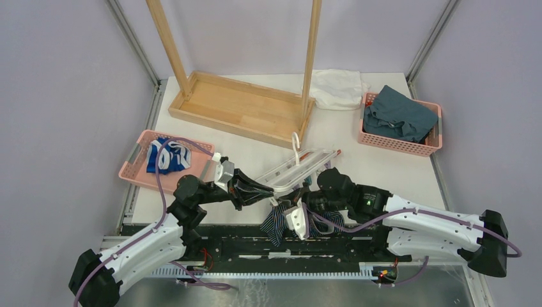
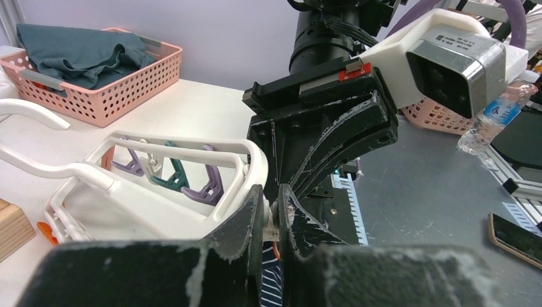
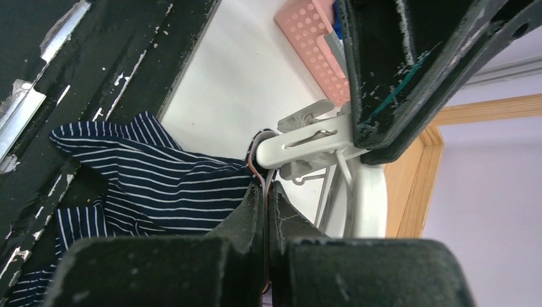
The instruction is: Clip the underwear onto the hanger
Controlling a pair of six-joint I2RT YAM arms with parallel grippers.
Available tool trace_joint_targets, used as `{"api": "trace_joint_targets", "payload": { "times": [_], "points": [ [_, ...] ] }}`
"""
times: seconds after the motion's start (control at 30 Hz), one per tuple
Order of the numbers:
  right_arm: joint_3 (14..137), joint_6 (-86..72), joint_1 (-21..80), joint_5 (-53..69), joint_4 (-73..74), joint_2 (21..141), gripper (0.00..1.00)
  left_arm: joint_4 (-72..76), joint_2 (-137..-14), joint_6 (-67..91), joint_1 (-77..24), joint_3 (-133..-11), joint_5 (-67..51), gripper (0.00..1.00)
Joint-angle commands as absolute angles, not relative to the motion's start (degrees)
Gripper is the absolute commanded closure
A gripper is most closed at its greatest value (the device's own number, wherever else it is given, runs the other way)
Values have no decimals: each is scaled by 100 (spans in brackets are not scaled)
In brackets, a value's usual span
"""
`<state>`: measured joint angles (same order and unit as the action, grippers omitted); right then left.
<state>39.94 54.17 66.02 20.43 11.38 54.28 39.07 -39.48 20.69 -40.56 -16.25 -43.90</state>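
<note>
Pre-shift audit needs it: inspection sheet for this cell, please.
Surface: white tabletop, nothing spilled seen.
Job's things: hanger held up above the table; underwear hanging at the near edge.
Clutter: wooden rack, white cloth, left basket and right basket holding clothes.
Grippers: left gripper squeezing a white clip; right gripper shut on the underwear's edge.
Cables: purple cables along both arms, no snag seen.
Surroundings: plain walls, metal posts.

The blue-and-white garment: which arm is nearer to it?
Left. The left arm lies just right of the garment and its basket; the right arm is farther right, beyond the underwear.
</note>
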Motion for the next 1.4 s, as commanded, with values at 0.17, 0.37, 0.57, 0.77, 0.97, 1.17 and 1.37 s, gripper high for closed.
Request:
{"api": "trace_joint_targets", "payload": {
  "times": [0.17, 0.37, 0.57, 0.77, 0.97, 1.17, 1.37],
  "points": [
    [4479, 5141, 6636, 1822, 1033, 5483, 100, 4140, -3944, 2145, -4074, -1888, -4417, 97],
    [4589, 4970, 6636, 1810, 1157, 5566, 100, 4140, -3926, 2136, -4077, -1881, -4401, 97],
    [4786, 4777, 6645, 1832, 1449, 5713, 100, 4118, -3926, 2110, -4076, -1890, -4377, 97],
    [4980, 4494, 6645, 1822, 1624, 5835, 100, 4089, -3933, 2094, -4073, -1904, -4377, 97],
    [5185, 4175, 6645, 1814, 1771, 5961, 100, 4043, -3932, 2059, -4073, -1925, -4394, 97],
    [5459, 3864, 6647, 1880, 2056, 6095, 100, 3999, -3930, 2030, -4076, -1925, -4378, 97],
    [5725, 3542, 6645, 1999, 2394, 6254, 100, 3965, -3921, 1995, -4078, -1929, -4369, 97]
  ]
}}
